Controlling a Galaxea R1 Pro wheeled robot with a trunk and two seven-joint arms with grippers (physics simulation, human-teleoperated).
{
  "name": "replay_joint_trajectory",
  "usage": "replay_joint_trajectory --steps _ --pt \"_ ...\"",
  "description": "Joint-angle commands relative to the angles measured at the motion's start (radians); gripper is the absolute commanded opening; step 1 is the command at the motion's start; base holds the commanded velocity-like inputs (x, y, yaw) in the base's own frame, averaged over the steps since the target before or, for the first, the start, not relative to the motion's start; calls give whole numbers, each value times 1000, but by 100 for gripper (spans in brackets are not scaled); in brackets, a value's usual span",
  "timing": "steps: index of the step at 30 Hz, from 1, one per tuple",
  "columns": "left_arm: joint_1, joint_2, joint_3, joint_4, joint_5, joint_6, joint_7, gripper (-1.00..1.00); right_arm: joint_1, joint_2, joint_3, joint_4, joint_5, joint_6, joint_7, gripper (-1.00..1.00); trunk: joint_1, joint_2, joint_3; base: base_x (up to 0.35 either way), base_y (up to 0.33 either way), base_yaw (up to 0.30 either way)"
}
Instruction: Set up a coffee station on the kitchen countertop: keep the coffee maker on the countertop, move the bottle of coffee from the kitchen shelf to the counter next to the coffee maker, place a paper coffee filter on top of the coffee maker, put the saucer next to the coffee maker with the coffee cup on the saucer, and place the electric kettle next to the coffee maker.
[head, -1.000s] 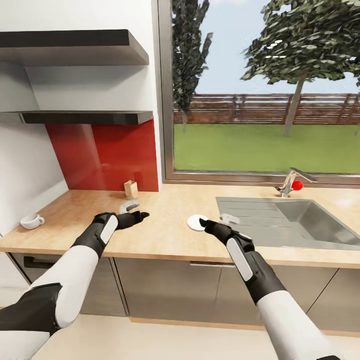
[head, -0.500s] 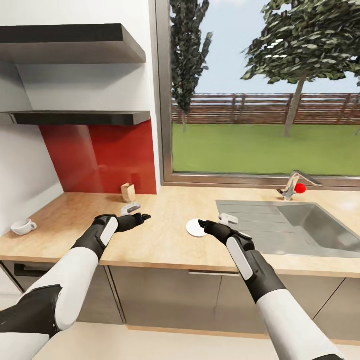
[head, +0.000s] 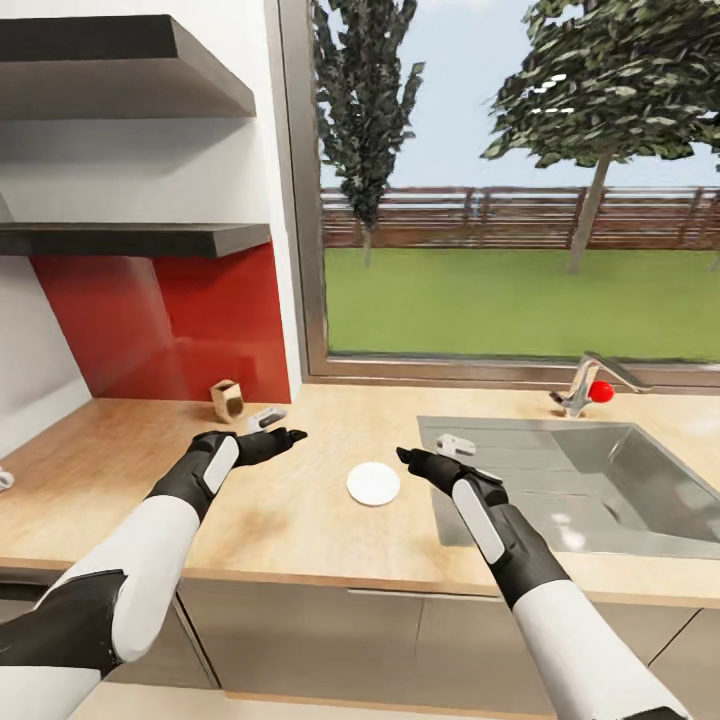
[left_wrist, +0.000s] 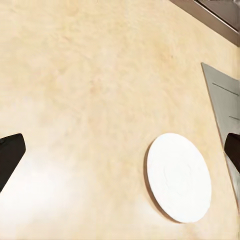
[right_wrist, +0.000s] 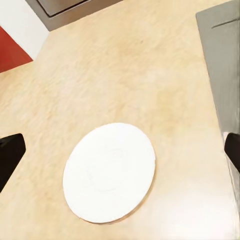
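Looking down over both arms, I have the left pincer (head: 283, 436) and the right pincer (head: 410, 458) hovering above the worktop (head: 300, 520), each spread wide and grasping nothing. In both wrist views the dark fingertips sit at opposite edges with the white saucer in view between them, touching nothing. The saucer (head: 373, 484) lies flat on the worktop between the two pincers, nearer the right one, just beside the steel sink (head: 600, 480); it carries nothing. The sink basin holds nothing I can make out. A tap (head: 580, 385) with a red knob stands behind it. A small tan block (head: 227, 399) sits by the red backsplash (head: 160, 330), beyond my left pincer.
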Motion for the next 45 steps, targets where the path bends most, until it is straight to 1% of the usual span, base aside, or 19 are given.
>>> replay_joint_trajectory --steps 1,2,3,5,7,8,16,18,22,26,28,30,31,33,34,37,38,40,45 --pt "-1 -2 8 -1 1 8 -3 100 -1 0 3 11 -11 12 -5 100 1 -2 -2 286 -202 0" --pt "-1 -2 8 -1 2 9 -3 100 -1 1 3 22 -11 30 1 100 1 -2 -2 288 -194 0" --pt "-1 -3 8 1 1 10 -3 100 -1 2 3 41 -12 131 59 100 1 -2 -2 295 -159 0" --pt "-1 -3 8 1 0 12 -1 100 -1 2 3 43 -12 162 96 100 1 -2 -2 296 -140 0" --pt "-1 -3 8 2 0 13 0 100 0 2 2 45 -11 178 114 100 1 -2 -2 296 -112 0" --pt "-1 -12 8 5 0 16 1 100 1 1 2 46 -10 190 125 100 1 -2 -2 104 -27 0" --pt "10 -20 8 6 0 17 1 100 2 1 3 47 -9 194 127 100 1 -2 -2 75 -6 0" --pt "15 -24 8 6 0 17 2 100 3 2 3 47 -10 206 128 100 1 -2 -2 277 -1 0" --pt "23 -27 8 6 0 18 3 100 14 4 3 47 -11 256 128 100 1 -2 -2 286 0 0" --pt "31 -29 8 6 0 18 6 100 25 10 4 47 -12 275 128 100 1 -2 -2 184 0 0" --pt "33 -31 9 19 0 18 9 100 41 16 6 48 -12 278 128 100 1 -2 -2 58 0 0" --pt "34 -32 9 56 1 18 10 100 60 35 6 48 -12 281 128 100 1 -2 -2 12 0 0" --pt "34 -32 9 60 1 18 10 100 63 37 6 48 -12 281 128 100 1 -2 -2 7 0 0" --pt "34 -34 10 82 2 21 8 100 86 51 7 48 -12 281 128 100 1 -2 -2 2 0 0" --pt "34 -35 10 95 8 38 5 100 97 61 7 48 -12 281 128 100 1 -2 -2 0 0 0" --pt "34 -37 11 100 22 69 4 100 111 75 8 48 -12 282 129 100 1 -2 -2 0 0 0" --pt "34 -38 10 101 34 89 2 100 118 83 8 48 -12 297 129 100 1 -2 -2 0 0 0" --pt "34 -38 10 101 42 102 0 100 122 90 8 47 -12 328 129 100 1 -2 -2 0 0 0" --pt "34 -40 10 101 49 118 -2 100 125 94 7 46 -12 346 129 100 1 -2 -2 0 0 0"
